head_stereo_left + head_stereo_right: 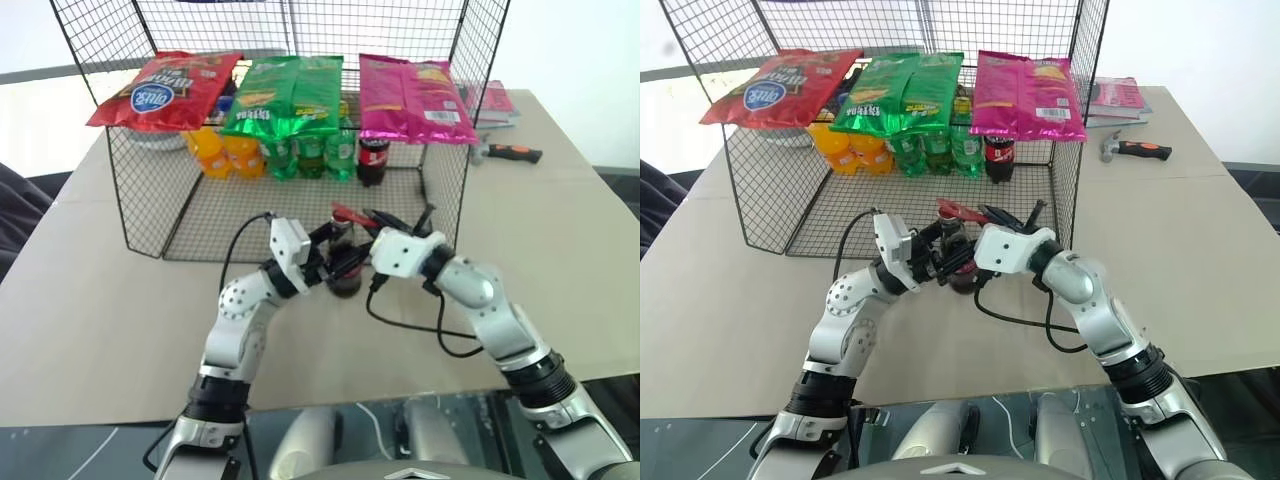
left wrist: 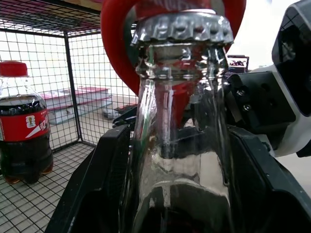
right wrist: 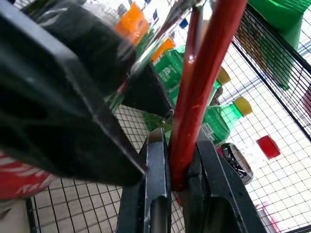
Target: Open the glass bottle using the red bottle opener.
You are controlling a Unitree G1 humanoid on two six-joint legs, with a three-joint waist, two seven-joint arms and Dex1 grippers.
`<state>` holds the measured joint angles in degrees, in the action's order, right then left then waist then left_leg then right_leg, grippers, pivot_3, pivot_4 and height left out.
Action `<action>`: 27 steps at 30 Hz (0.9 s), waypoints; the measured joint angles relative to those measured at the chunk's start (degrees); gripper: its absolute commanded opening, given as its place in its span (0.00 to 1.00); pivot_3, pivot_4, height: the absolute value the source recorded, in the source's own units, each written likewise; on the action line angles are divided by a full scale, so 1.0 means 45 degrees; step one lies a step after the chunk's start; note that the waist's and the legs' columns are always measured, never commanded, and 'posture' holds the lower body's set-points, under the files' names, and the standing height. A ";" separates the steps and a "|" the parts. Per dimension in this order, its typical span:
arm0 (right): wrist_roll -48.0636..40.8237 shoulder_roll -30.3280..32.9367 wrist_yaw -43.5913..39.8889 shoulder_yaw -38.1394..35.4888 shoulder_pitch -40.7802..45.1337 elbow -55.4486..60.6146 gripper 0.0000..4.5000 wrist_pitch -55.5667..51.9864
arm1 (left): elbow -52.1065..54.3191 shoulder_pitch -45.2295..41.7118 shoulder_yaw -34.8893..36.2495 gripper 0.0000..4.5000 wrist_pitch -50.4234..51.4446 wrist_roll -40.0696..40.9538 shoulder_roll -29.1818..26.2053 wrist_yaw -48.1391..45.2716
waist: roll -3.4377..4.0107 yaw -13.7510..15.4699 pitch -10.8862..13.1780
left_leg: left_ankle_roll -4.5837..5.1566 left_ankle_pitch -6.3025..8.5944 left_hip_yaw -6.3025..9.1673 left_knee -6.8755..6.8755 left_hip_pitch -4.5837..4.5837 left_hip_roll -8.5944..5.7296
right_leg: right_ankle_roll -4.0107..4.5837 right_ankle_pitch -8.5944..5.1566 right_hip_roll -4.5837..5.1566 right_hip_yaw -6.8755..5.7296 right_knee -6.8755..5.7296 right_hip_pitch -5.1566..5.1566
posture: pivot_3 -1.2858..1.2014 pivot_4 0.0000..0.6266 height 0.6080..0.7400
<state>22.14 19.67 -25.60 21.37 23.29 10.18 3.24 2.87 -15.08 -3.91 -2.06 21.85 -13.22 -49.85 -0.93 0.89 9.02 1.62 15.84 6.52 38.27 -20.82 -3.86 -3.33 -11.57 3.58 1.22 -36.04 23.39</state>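
Standing on the bench (image 1: 100, 330) before the wire rack, the glass bottle (image 1: 345, 270) is clamped in the left gripper (image 1: 330, 262); the right gripper (image 1: 378, 222), pinched on the red bottle opener (image 1: 350, 213), sets its ring over the cap.

The glass bottle (image 1: 345, 262) stands on the worktop (image 1: 90, 330) just before the wire cage (image 1: 150, 215), between the left tool (image 1: 322, 262) and the right tool (image 1: 372, 240). The red bottle opener (image 1: 350, 214) lies over the bottle's top. Inside the cage, soda bottles (image 1: 300, 152) stand at the back under three snack bags (image 1: 290, 95). A hammer (image 1: 510, 153) lies to the cage's right, with books (image 1: 495, 103) behind it.
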 measured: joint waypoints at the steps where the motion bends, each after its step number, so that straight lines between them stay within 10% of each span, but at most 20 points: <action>1: 0.0017 0.0022 -0.0009 0.0001 0.0026 -0.0016 0.00 0.0024 | -0.0014 -0.0011 0.0001 0.50 -0.0001 0.0003 -0.0001 -0.0001 | 0.0001 0.0001 0.0001 | 0.0000 0.0000 0.0003 0.0000 0.0000 0.0000 | 0.0000 0.0000 0.0000 -0.0003 0.0000 0.0000 | 0.52 0.24 1.00; 27: 0.3318 0.1842 0.2440 -0.0036 0.2267 -0.2796 0.00 0.4934 | -0.0212 -0.0118 0.0014 0.50 -0.0173 0.0047 0.0020 -0.0010 | 0.0017 -0.0002 0.0012 | -0.0005 -0.0003 0.0002 -0.0019 -0.0011 0.0000 | 0.0001 -0.0001 0.0001 -0.0001 0.0023 0.0001 | 0.52 0.24 1.00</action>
<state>37.07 27.96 -14.62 21.21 33.49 -2.40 25.44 1.91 -15.61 -3.85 -2.84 22.06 -13.13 -49.89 -0.86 0.88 9.08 1.60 15.83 6.52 38.19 -20.87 -3.86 -3.33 -11.58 3.59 1.22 -35.94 23.39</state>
